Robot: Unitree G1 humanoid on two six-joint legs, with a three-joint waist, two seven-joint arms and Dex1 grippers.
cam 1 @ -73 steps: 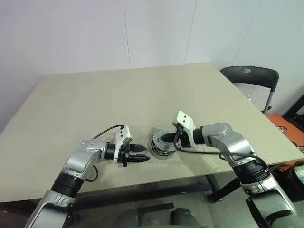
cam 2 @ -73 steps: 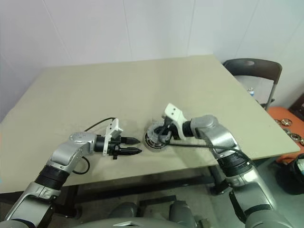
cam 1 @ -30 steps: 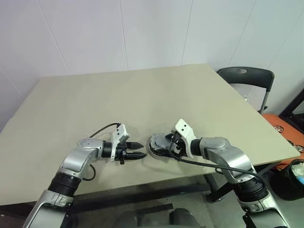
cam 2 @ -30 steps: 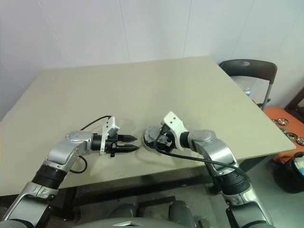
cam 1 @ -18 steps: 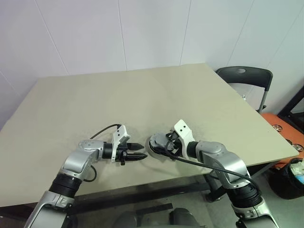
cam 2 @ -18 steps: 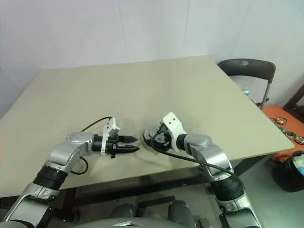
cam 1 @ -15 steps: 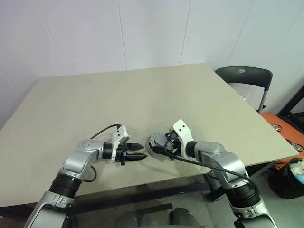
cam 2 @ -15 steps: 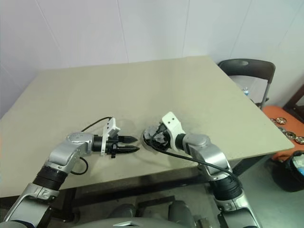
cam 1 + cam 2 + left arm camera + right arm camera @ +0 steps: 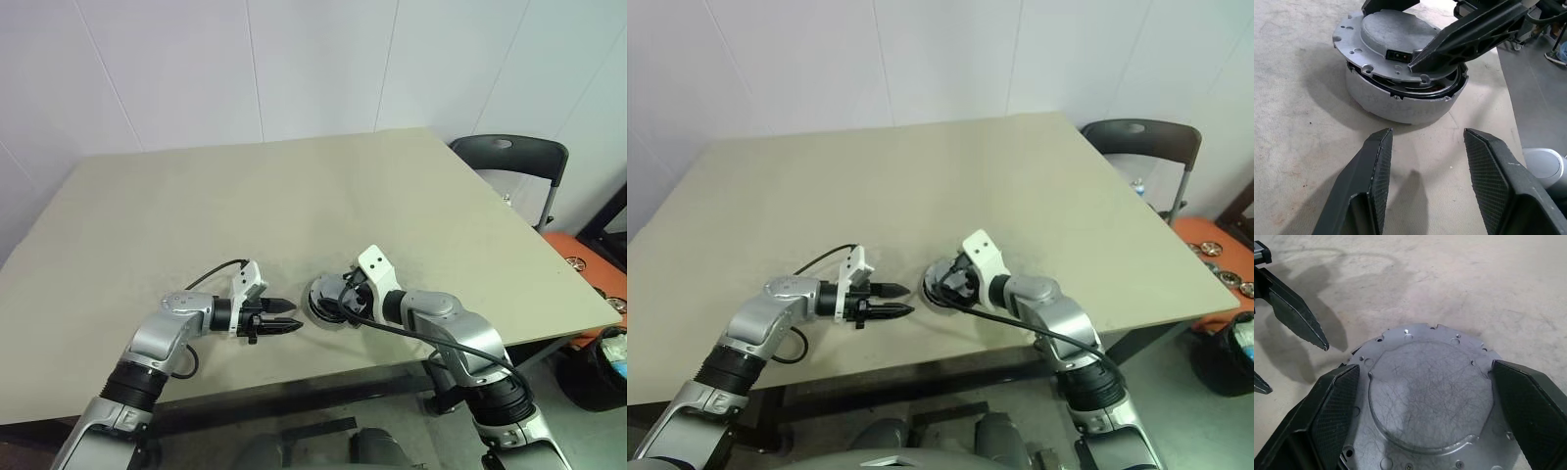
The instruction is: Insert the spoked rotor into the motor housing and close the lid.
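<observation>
Beige bench (image 9: 245, 206) carries the motor housing (image 9: 1400, 100) near its front edge, the lid (image 9: 1430, 391) lying down over it. The right fingers (image 9: 1334, 406) stand wide apart astride the lid; the left fingers (image 9: 1374, 166) hang apart just beside the housing, touching nothing.

Beige table (image 9: 294, 196); motor housing (image 9: 1400, 100) rests on it near the front edge.
</observation>
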